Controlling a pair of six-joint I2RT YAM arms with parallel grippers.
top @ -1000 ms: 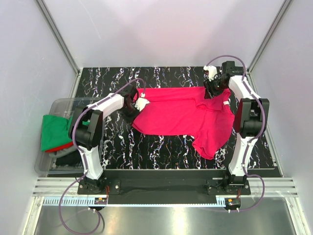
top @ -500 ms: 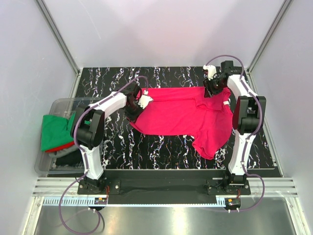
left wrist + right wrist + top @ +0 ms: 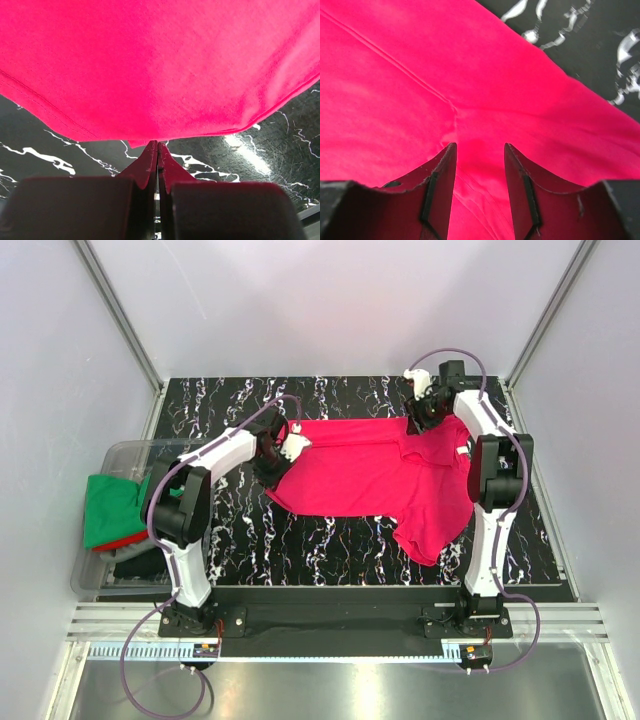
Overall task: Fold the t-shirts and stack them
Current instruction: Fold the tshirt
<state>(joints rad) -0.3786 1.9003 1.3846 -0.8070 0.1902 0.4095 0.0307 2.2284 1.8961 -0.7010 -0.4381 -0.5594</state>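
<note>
The crimson t-shirt (image 3: 370, 475) lies spread on the black marbled mat, one sleeve hanging towards the front right. My left gripper (image 3: 283, 446) is shut on the shirt's left edge. In the left wrist view its tips (image 3: 157, 144) pinch the hem of the crimson cloth (image 3: 160, 65). My right gripper (image 3: 418, 420) is at the shirt's far right corner. In the right wrist view it (image 3: 480, 147) is open, with crimson cloth (image 3: 420, 75) lying beneath and between the fingers. A green shirt (image 3: 110, 505), a red one (image 3: 128, 540) and a dark one (image 3: 132, 562) lie in the bin at the left.
A clear plastic bin (image 3: 125, 450) stands at the left edge of the mat (image 3: 330, 550). Grey walls and metal frame posts enclose the back and sides. The arm bases sit on the rail at the near edge.
My right gripper has moved left and a little back along the shirt's far edge. My left gripper has barely moved, still holding the left edge of the shirt.
</note>
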